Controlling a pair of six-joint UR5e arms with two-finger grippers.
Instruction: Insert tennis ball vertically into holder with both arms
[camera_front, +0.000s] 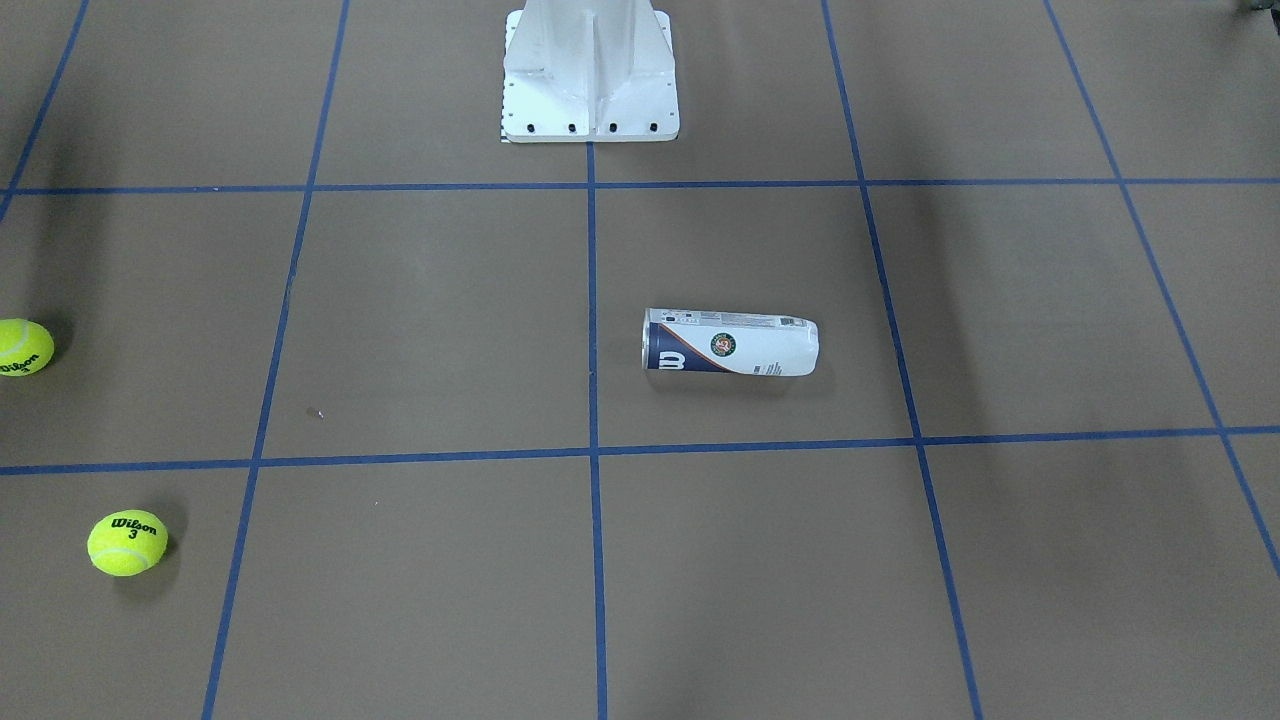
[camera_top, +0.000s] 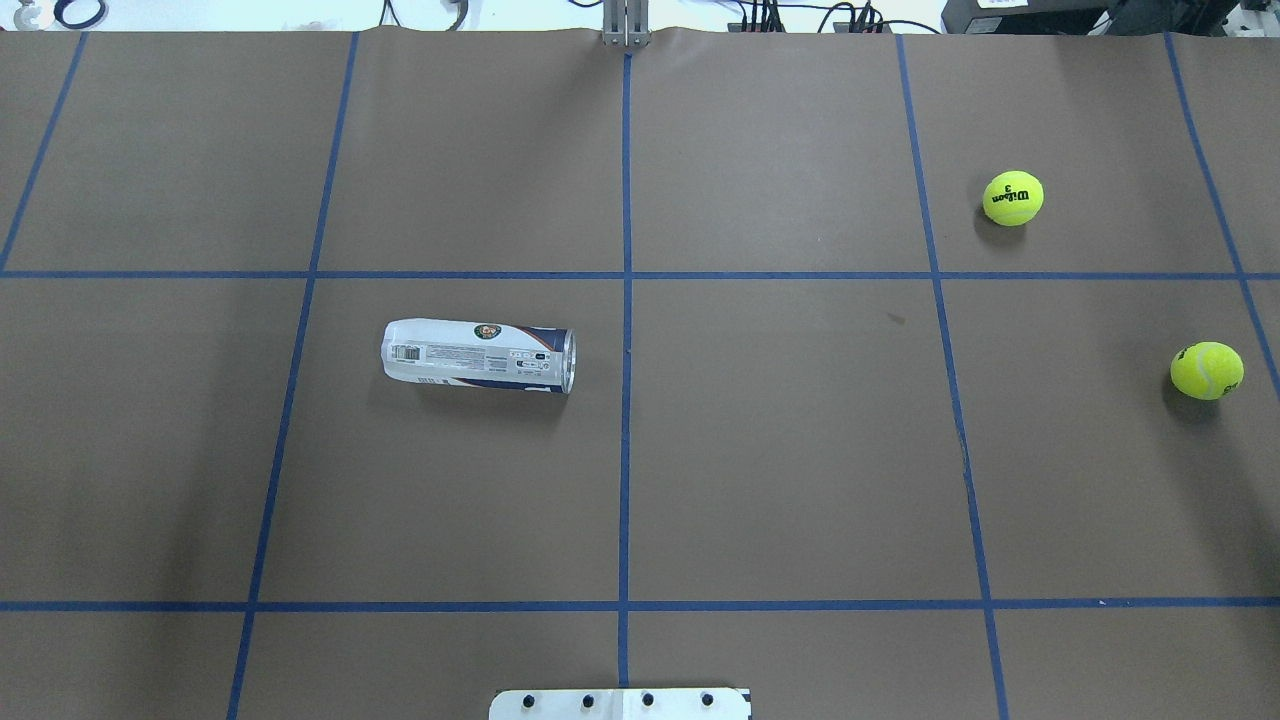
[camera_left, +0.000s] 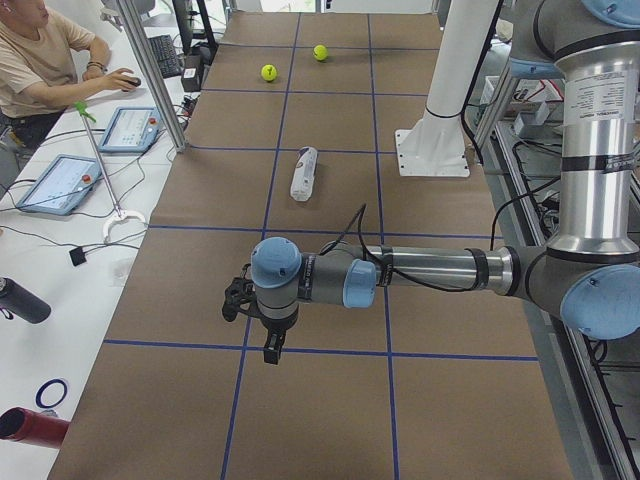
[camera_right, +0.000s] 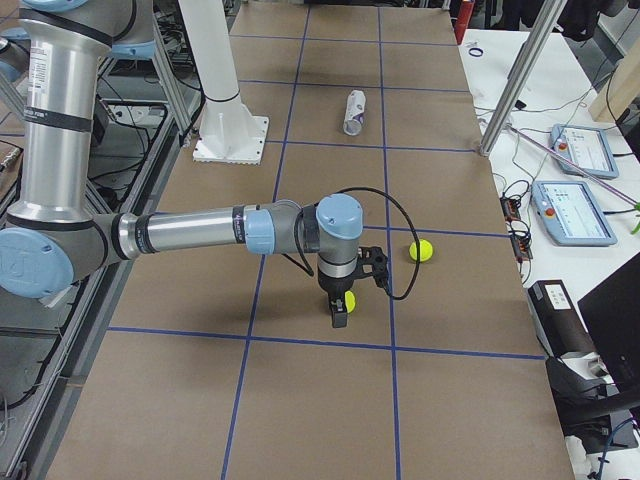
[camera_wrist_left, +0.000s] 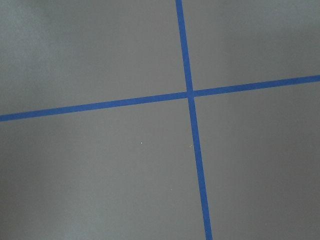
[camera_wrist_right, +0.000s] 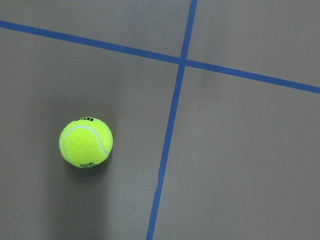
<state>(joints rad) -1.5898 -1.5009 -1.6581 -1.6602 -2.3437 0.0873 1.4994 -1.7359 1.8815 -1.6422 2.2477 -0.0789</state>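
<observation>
The holder (camera_front: 730, 343) lies on its side on the brown table, its open end toward the centre line; it also shows in the overhead view (camera_top: 478, 356). Two yellow-green tennis balls (camera_top: 1013, 198) (camera_top: 1207, 370) rest on the table on the robot's right side. My right gripper (camera_right: 340, 318) hangs above the nearer ball (camera_right: 348, 300), which the right wrist view (camera_wrist_right: 86, 143) shows below it, left of centre. My left gripper (camera_left: 270, 350) hangs over bare table, well short of the holder (camera_left: 303, 173). I cannot tell whether either gripper is open or shut.
The white metal base (camera_front: 590, 110) stands at the robot's edge of the table. Blue tape lines (camera_wrist_left: 190, 95) grid the brown surface. Operators' tablets (camera_left: 62, 183) and a seated person (camera_left: 40, 60) are on a side table beyond the far edge.
</observation>
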